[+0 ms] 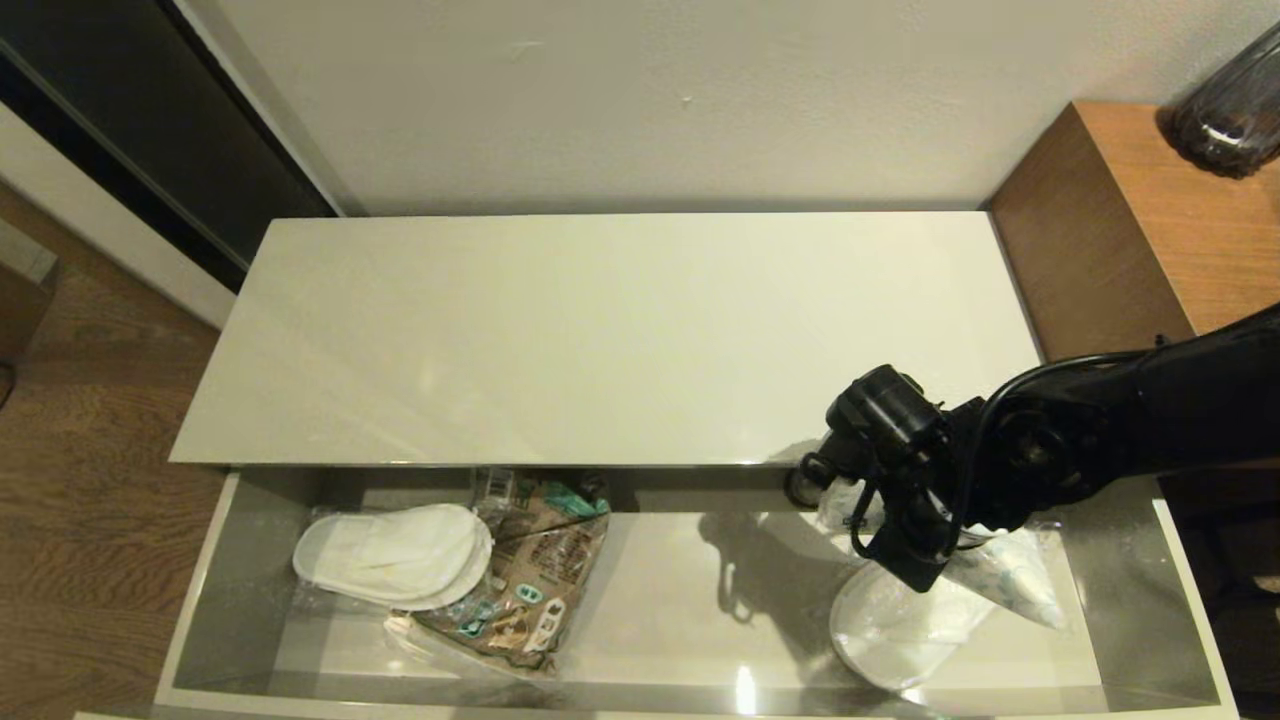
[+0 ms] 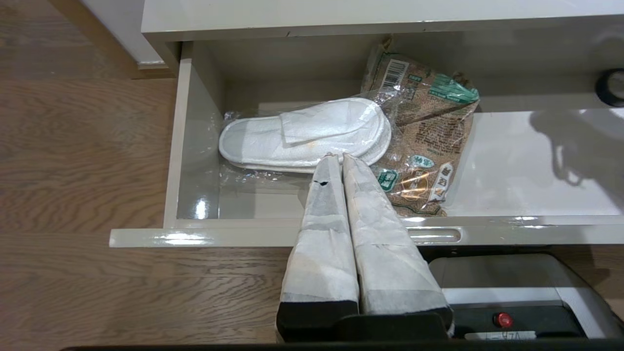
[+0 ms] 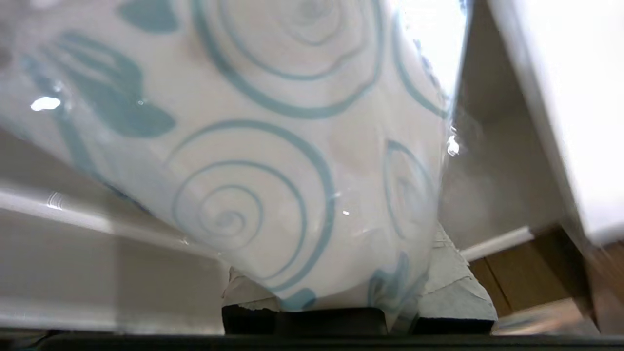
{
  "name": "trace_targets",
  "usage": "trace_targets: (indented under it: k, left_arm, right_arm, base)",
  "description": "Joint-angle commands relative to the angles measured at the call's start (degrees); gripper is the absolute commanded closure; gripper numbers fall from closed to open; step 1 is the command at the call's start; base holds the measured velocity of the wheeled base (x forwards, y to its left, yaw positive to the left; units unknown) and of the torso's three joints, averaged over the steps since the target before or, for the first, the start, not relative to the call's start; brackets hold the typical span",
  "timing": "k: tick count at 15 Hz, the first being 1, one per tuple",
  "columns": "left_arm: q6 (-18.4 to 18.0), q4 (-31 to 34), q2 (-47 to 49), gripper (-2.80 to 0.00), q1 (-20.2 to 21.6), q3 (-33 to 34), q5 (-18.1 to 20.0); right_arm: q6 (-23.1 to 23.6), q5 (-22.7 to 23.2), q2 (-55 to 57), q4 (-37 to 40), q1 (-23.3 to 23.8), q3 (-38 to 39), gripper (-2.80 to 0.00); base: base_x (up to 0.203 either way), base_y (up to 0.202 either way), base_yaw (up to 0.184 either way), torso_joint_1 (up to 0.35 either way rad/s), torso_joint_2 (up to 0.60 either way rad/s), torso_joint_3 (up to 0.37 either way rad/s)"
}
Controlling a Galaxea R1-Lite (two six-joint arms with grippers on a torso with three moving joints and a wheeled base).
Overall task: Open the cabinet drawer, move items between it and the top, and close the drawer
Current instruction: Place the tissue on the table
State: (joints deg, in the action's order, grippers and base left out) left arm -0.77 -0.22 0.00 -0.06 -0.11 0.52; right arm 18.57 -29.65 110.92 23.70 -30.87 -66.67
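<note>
Drawer is pulled fully out; its cream front edge sits nearest the robot, with a recessed handle strip visible in the left wrist view.

Left pincer hangs just outside the front edge, on the drawer's left half. Its taped fingers are pressed together with nothing between them. Tips point at the slippers.

Inside, left part: white slippers lie flat in a clear bag near the left wall. The brown snack bag lies just beside them on the right, touching and partly overlapping them.

Right part: right pincer is above the drawer, clamped on the white tissue pack. In the right wrist view the pack, white with teal swirl print under clear wrap, fills the frame and sits wedged between the fingers. A second white slipper pack lies flat on the drawer floor under and in front of the pincer. Can't tell whether the tissue pack touches it.

Black tape roll sits at the drawer's back, by the edge of the top, just beside the right pincer.

Top is a glossy cream panel behind the drawer. Brown wooden furniture stands at its right end.
</note>
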Motion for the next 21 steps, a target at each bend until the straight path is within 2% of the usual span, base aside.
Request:
trace_targets:
  k: [1, 4, 6, 8, 11, 13, 14, 15, 21]
  left_arm:
    - [-0.02, -0.04, 0.00, 0.00, -0.03, 0.02, 0.00]
    - [-0.02, -0.04, 0.00, 0.00, -0.03, 0.02, 0.00]
    - [-0.02, -0.04, 0.00, 0.00, -0.03, 0.02, 0.00]
    - [-0.02, -0.04, 0.00, 0.00, -0.03, 0.02, 0.00]
    - [-0.02, -0.04, 0.00, 0.00, -0.03, 0.02, 0.00]
    - [-0.02, -0.04, 0.00, 0.00, -0.03, -0.05, 0.00]
    - [-0.02, -0.04, 0.08, 0.00, -0.03, 0.02, -0.02]
    - [-0.02, -0.04, 0.00, 0.00, -0.03, 0.02, 0.00]
    - [-0.02, -0.04, 0.00, 0.00, -0.03, 0.02, 0.00]
  right_arm:
    - [-0.59, -0.03, -5.77, 4.70, -0.16, -0.88, 0.00]
    - [-3.05, 1.24, -10.03, 12.99, -0.16, -6.66, 0.00]
    - [-6.07, 1.62, -10.00, 18.26, -0.16, -14.91, 0.00]
    - [-9.60, 1.41, -7.16, 23.13, 0.03, -26.89, 0.00]
    - [-14.71, -1.14, 1.39, 28.10, 2.28, -44.32, 0.00]
    - [-17.38, -4.74, 7.54, 27.20, 5.44, -45.86, 0.00]
    - [-19.30, -6.56, 9.66, 26.80, 7.00, -45.20, -2.80]
    - [-20.75, -7.51, 10.68, 26.55, 7.62, -44.90, -2.80]
    - [-21.03, -7.14, 7.87, 28.92, 7.35, -43.98, -2.80]
  base:
    - [0.000, 0.000, 0.000, 0.000, 0.00, 0.000]
    - [0.000, 0.000, 0.000, 0.000, 0.00, 0.000]
    - [0.000, 0.000, 0.000, 0.000, 0.00, 0.000]
    - [0.000, 0.000, 0.000, 0.000, 0.00, 0.000]
    - [0.000, 0.000, 0.000, 0.000, 0.00, 0.000]
    - [0.000, 0.000, 0.000, 0.000, 0.00, 0.000]
    - [0.000, 0.000, 0.000, 0.000, 0.00, 0.000]
    - [0.000, 0.000, 0.000, 0.000, 0.00, 0.000]
    - [0.000, 0.000, 0.000, 0.000, 0.00, 0.000]
